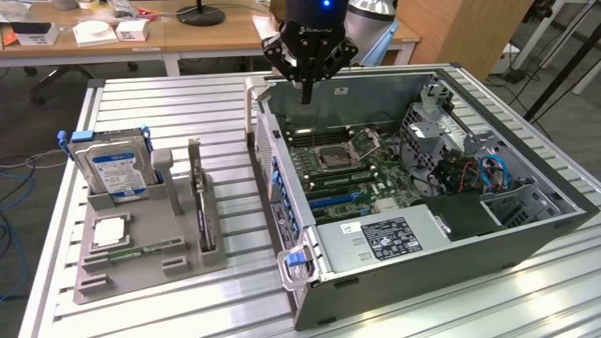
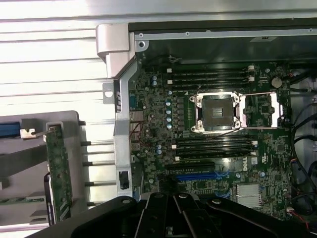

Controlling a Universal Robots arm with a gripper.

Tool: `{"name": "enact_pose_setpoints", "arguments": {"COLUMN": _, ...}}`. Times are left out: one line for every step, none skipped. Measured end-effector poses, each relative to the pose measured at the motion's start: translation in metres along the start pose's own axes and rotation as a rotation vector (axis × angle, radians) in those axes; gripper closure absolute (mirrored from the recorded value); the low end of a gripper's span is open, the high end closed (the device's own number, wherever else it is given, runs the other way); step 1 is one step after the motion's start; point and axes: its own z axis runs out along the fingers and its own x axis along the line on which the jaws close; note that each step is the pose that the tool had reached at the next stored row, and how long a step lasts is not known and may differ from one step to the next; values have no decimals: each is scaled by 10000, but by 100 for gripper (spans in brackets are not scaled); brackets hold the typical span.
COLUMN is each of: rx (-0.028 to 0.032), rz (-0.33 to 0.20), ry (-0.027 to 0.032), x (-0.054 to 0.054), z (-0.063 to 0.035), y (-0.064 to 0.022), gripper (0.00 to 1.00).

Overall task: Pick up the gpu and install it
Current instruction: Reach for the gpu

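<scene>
White lettering across the black body of the end effector [image 1: 306,97] seems to read ROBOTIQ in the exterior view, though the letters are small. In the wrist view the motherboard [image 2: 158,124] carries a white DELL mark [image 2: 243,162], printed sideways near the blue slot [image 2: 195,176]. The hard drive [image 1: 108,150] has a blue-and-white label [image 1: 117,174] with print too fine to read. The power supply [image 1: 413,218] bears a black label [image 1: 387,237] with white lines of text and small symbols, none legible, and a white sticker [image 1: 350,227] beside it, also unreadable
</scene>
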Motion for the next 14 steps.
{"name": "enact_pose_setpoints", "arguments": {"rx": 0, "rz": 0, "ry": 0, "x": 9, "z": 0, "y": -1, "gripper": 89}}
{"name": "enact_pose_setpoints", "arguments": {"rx": 0, "rz": 0, "ry": 0, "x": 19, "z": 0, "y": -1, "gripper": 89}}
{"name": "enact_pose_setpoints", "arguments": {"rx": 0, "rz": 1, "ry": 0, "x": 30, "z": -1, "y": -2, "gripper": 89}}
{"name": "enact_pose_setpoints", "arguments": {"rx": 0, "rz": 0, "ry": 0, "x": 42, "z": -1, "y": -3, "gripper": 89}}
{"name": "enact_pose_setpoints", "arguments": {"rx": 0, "rz": 0, "ry": 0, "x": 54, "z": -1, "y": -4, "gripper": 89}}
{"name": "enact_pose_setpoints", "arguments": {"rx": 0, "rz": 0, "ry": 0, "x": 64, "z": -2, "y": -5, "gripper": 89}}
{"name": "enact_pose_setpoints", "arguments": {"rx": 0, "rz": 0, "ry": 0, "x": 75, "z": -2, "y": -5, "gripper": 89}}
{"name": "enact_pose_setpoints", "arguments": {"rx": 0, "rz": 1, "ry": 0, "x": 86, "z": -2, "y": -6, "gripper": 89}}
{"name": "enact_pose_setpoints", "arguments": {"rx": 0, "rz": 0, "ry": 0, "x": 97, "z": -3, "y": -7, "gripper": 89}}
{"name": "enact_pose_setpoints", "arguments": {"rx": 0, "rz": 0, "ry": 0, "x": 109, "z": -3, "y": -8, "gripper": 89}}
{"name": "enact_pose_setpoints", "arguments": {"rx": 1, "rz": 0, "ry": 0, "x": 122, "z": -4, "y": -9, "gripper": 89}}
{"name": "enact_pose_setpoints", "arguments": {"rx": 0, "rz": 0, "ry": 0, "x": 134, "z": -4, "y": -10, "gripper": 89}}
{"name": "enact_pose_setpoints", "arguments": {"rx": 0, "rz": -1, "ry": 0, "x": 145, "z": -4, "y": -11, "gripper": 89}}
{"name": "enact_pose_setpoints", "arguments": {"rx": -1, "rz": 0, "ry": 0, "x": 156, "z": -4, "y": -12, "gripper": 89}}
